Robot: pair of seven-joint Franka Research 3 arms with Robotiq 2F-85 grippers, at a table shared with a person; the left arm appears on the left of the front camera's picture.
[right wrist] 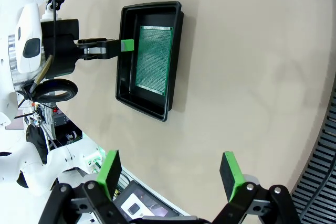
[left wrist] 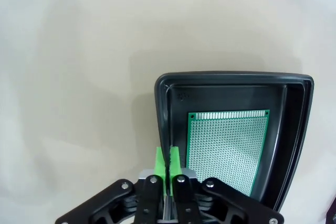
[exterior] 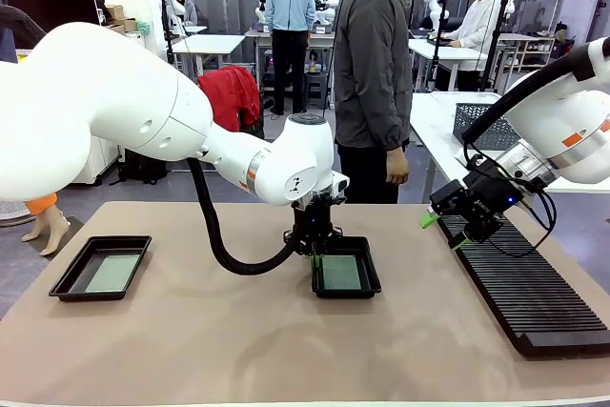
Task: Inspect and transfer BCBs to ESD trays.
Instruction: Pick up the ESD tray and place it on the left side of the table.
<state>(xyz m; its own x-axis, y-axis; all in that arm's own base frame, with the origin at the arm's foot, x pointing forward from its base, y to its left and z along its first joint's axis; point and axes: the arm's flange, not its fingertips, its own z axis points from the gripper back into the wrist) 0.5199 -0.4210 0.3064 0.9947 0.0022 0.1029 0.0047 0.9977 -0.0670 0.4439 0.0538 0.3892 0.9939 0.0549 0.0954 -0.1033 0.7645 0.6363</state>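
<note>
A green perforated BCB lies flat on the floor of the middle ESD tray, with bare black floor showing around it. The board looks thin, light and stiff, and probably brittle at the corners. Lying flush on the floor, it offers no face to pinch, so an exposed edge seems the safest place to take hold. A second ESD tray sits at 9 o'clock from the first, well apart on the tan worktop, with another greenish board inside.

The left gripper hangs over the middle tray's rim on the side towards that second tray, pointing straight down, its green pads closed on the rim. The left arm reaches across from 9 o'clock, elbow high.

The right gripper is spread wide and empty, held above the worktop at 3 o'clock from the tray, just over the far end of a long black ribbed rack. A person stands at 12 o'clock, a hand hanging loose.
</note>
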